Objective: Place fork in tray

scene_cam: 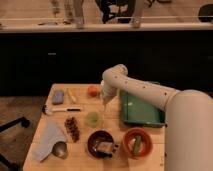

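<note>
Office canteen (gripper [105, 99] above laden table [80, 151])

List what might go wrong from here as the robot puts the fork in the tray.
1. The claw hangs over the table beside the green tray, near the small green cup. A low sideways move might tip the cup.
2. The tray's raised rim lies between the claw and the tray floor, so crossing too low could snag it.

fork [105, 103] in gripper [106, 96] beside green tray [142, 110]
</note>
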`<action>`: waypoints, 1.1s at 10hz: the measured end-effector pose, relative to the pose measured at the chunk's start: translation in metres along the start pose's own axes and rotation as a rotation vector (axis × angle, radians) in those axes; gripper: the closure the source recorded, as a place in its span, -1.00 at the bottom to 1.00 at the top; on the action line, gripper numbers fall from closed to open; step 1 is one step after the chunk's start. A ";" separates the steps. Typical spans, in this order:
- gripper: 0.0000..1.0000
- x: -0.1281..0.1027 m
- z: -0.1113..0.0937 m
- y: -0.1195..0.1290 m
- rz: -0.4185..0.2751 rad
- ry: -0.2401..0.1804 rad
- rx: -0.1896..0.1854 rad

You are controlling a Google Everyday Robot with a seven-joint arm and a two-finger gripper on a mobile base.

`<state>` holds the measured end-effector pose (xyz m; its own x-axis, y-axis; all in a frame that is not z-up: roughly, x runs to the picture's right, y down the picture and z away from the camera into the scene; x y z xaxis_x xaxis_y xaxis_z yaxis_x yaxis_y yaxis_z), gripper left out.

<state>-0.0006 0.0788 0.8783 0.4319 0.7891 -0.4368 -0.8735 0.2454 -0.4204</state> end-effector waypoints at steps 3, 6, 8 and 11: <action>1.00 -0.003 -0.013 0.005 -0.031 -0.015 0.025; 1.00 -0.003 -0.024 0.006 -0.047 -0.033 0.043; 1.00 -0.002 -0.036 0.006 -0.057 -0.053 0.057; 1.00 0.000 -0.058 0.007 -0.066 -0.089 0.074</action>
<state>0.0067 0.0477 0.8295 0.4698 0.8162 -0.3362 -0.8596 0.3362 -0.3848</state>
